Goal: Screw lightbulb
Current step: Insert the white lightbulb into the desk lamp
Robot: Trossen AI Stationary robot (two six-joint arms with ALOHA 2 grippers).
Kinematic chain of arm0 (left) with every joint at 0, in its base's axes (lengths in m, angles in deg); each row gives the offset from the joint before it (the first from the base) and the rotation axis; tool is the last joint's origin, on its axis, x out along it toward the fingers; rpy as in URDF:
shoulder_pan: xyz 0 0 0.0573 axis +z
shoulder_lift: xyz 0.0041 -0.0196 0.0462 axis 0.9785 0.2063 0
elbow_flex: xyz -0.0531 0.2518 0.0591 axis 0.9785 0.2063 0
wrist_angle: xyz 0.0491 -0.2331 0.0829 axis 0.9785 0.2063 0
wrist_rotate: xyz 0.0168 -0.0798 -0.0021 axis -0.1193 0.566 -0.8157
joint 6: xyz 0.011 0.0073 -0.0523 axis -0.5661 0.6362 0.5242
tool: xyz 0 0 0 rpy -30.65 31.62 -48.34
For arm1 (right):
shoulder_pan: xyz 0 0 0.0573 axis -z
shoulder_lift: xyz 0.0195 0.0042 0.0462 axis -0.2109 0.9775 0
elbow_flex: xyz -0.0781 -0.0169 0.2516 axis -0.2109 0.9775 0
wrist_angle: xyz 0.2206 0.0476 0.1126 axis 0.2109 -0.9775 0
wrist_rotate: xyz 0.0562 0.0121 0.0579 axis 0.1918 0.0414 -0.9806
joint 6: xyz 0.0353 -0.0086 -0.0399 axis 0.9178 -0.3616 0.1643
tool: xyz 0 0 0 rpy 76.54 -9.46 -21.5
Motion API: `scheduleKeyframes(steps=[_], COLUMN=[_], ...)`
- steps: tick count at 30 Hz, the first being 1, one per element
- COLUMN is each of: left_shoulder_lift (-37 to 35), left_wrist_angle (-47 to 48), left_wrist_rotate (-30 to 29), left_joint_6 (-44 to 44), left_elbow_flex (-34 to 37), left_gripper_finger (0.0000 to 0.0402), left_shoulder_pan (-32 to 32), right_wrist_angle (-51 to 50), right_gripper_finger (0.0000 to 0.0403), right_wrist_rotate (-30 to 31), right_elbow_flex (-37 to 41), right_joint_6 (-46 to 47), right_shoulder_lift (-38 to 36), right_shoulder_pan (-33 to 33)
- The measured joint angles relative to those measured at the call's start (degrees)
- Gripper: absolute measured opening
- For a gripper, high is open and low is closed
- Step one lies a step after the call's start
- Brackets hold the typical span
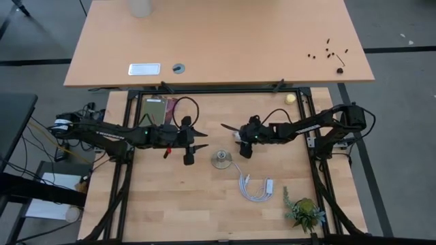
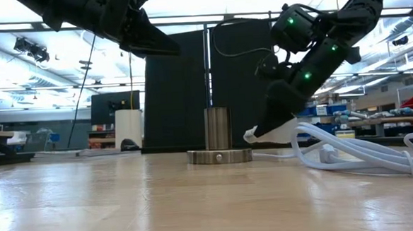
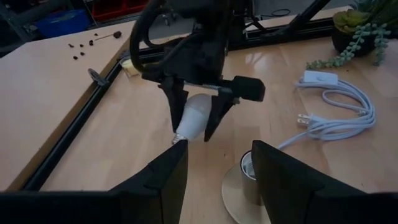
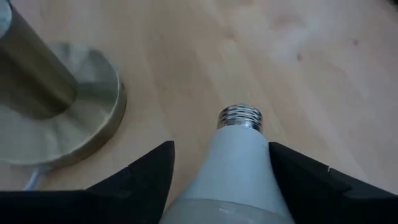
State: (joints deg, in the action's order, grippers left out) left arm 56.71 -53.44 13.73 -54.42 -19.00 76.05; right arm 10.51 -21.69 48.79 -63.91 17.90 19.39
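right gripper (image 4: pixel 221 168): lightbulb (image 4: pixel 233 162) clasped, just right of socket (image 2: pixel 218 139) | left gripper (image 3: pixel 214 171): parted, empty | risk: cross-threading if bulb is tilted at entry

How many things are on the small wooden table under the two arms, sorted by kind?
Lightbulb, held in the right gripper: 1
Metal socket stand: 1
White cable with plug: 1
Small potted plant: 1
Small yellowish ball: 1
Flat greenish rectangular item: 1
Total: 6
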Motion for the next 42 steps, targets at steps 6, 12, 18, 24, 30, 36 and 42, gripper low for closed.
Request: scheduleKeyframes(steps=[6, 12, 18, 24, 30, 36, 42], left_shoulder_lift=[0.00, 0.00, 0.00, 0.00, 0.00, 0.00, 0.00], left_wrist_angle=[1.23, 1.35, 1.41, 2.15, 5.49, 7.33, 6.63], left_wrist_rotate=[0.25, 2.39, 2.45, 2.74, 3.04, 3.04, 3.02], left_joint_6=[1.51, 1.57, 1.75, 1.79, 2.08, 4.76, 4.81], left_elbow_flex=[0.00, 0.00, 0.00, 0.00, 0.02, 0.06, 0.09], left_gripper_finger=[0.0181, 0.0181, 0.0181, 0.0181, 0.0181, 0.0181, 0.0181], left_shoulder_pan=[0.00, 0.00, 0.00, 0.00, 0.00, 0.00, 0.00], right_wrist_angle=[-1.27, -3.97, -3.81, -5.35, -11.91, -7.27, 7.77], right_gripper_finger=[0.0275, 0.0346, 0.0380, 0.0375, 0.0374, 0.0374, 0.0374], right_wrist_rotate=[-4.84, -7.23, -7.22, -7.22, -5.70, -5.08, -5.37], right_elbow_flex=[0.00, 0.00, 0.00, 0.00, 0.00, 5.34, 11.68], right_joint_6=[-4.97, -9.23, -9.40, -10.02, -9.54, -9.19, -9.65], right_shoulder_lift=[-0.02, -0.02, 0.00, -2.63, -9.76, -10.10, -8.65], right_shoulder_pan=[-0.47, -0.47, -0.74, -0.89, -0.89, -0.33, 1.70])
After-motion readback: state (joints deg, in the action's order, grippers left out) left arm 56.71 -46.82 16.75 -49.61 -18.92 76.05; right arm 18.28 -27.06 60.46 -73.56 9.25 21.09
